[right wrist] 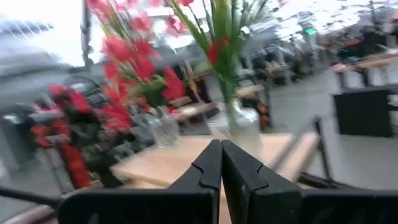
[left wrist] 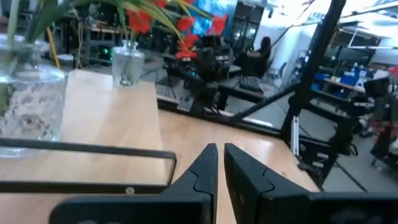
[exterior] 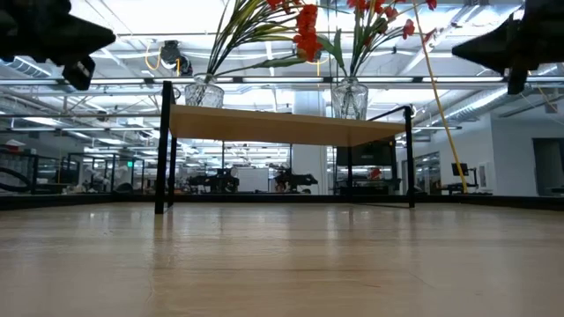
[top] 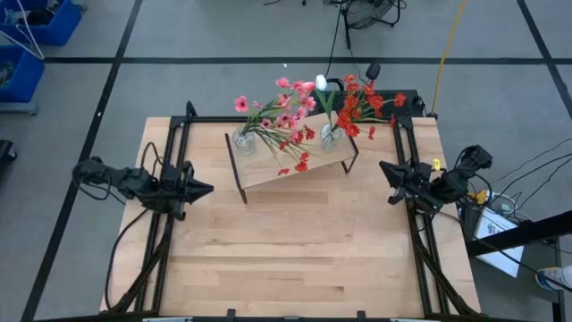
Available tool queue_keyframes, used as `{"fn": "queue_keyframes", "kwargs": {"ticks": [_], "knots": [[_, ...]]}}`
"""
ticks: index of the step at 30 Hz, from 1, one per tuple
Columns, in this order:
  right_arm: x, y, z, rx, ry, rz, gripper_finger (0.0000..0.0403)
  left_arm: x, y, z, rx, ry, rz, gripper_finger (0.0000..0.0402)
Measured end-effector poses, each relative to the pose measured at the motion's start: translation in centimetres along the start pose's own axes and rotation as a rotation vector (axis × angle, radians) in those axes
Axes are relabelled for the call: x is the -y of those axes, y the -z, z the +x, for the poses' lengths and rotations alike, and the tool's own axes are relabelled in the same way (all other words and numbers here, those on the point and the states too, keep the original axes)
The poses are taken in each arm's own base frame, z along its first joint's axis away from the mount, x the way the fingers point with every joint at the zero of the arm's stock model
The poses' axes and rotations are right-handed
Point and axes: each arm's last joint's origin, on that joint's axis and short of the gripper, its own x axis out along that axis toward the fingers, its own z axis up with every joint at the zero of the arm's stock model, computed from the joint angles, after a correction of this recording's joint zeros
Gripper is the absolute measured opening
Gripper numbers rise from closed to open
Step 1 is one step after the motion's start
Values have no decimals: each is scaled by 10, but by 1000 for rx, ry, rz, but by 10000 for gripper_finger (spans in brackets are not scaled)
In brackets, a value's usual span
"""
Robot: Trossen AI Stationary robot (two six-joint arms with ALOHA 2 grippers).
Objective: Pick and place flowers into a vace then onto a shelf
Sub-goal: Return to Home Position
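With both clear vases standing on the shelf [top: 268, 167], the high view shows the job all but done. The pale board sits at the far middle of the table [top: 295, 259], its long axis running left to right on a slight slant. The left vase [top: 244, 140] stands at one end and the right vase [top: 332, 137] at the other, with the flowers [top: 295, 112] fanning red, pink and white above. The left gripper [top: 206, 189] hangs off the shelf's near left corner, the right gripper [top: 384, 167] off its right end. Both point inward, stand apart from it and look about equally near. From table height, the shelf [exterior: 282, 128] stands level on black legs, stems rising from both vases, a gripper high at either side. The left wrist view shows that arm's fingers [left wrist: 202, 168] drawn together on nothing, a sliver of gap between them. The right wrist view shows its fingers [right wrist: 208, 165] pressed closed and empty, the shelf ahead. Going home likely means backing outward, clear of the legs. No brand, label or writing can be read.
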Motion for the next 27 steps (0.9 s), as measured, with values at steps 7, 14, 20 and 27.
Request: {"fn": "queue_keyframes", "kwargs": {"ticks": [7, 14, 20, 27], "knots": [[0, 5, -2, -47, 60, -32, 2, -2, 5, 1, -43, -52, 15, 33], [4, 10, -3, -72, 219, 42, 2, -3, 10, 0, -90, -65, -70, 33], [4, 10, -3, -72, 207, 39, 2, -3, 9, 0, -85, -64, -86, 33], [4, 10, -3, -72, 207, 38, 2, -3, 9, 0, -85, -64, -88, 33]]}}
